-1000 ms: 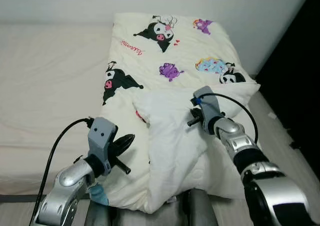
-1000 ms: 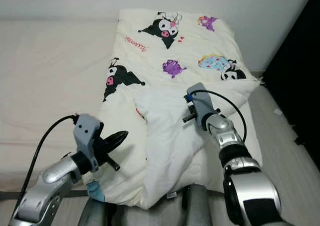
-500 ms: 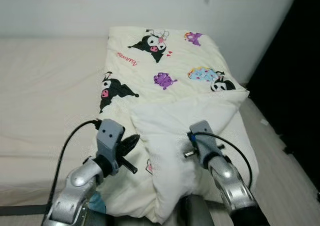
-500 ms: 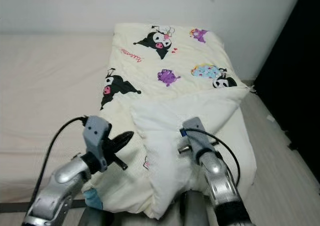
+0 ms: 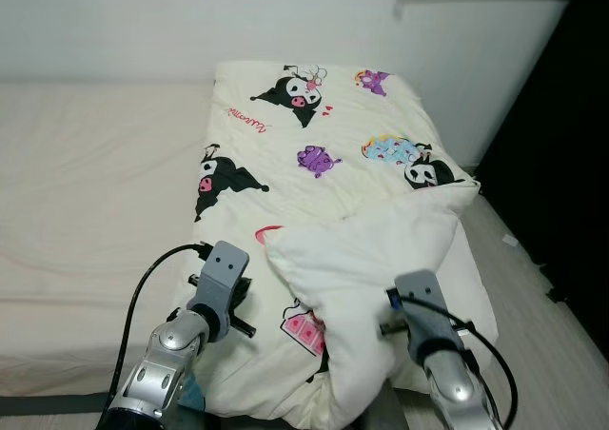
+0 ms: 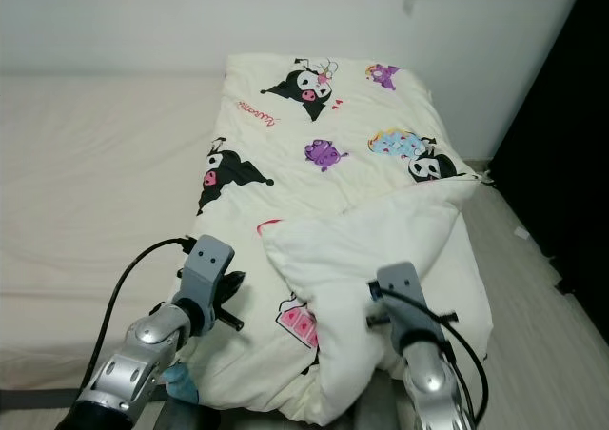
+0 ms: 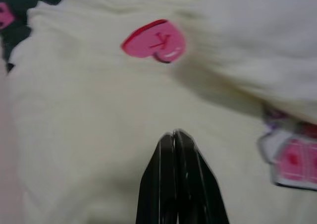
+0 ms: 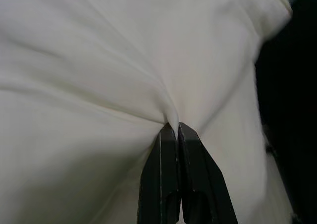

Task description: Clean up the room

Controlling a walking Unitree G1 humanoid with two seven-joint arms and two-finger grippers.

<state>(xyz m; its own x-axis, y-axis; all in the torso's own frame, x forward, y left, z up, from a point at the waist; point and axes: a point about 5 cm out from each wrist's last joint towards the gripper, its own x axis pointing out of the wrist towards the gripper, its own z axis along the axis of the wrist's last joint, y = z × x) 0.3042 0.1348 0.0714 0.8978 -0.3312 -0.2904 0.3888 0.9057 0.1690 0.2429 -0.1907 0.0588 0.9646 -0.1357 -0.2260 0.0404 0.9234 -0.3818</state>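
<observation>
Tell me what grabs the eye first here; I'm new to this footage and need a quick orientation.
A cream quilt printed with cartoon characters covers the right side of the bed, its near corner folded back to show the plain white underside. The right tool is shut on that white fold, fabric puckering at its tips. The left tool, shut, hovers over the quilt near a pink heart.

left tool — fingers together | right tool — fingers pinched
</observation>
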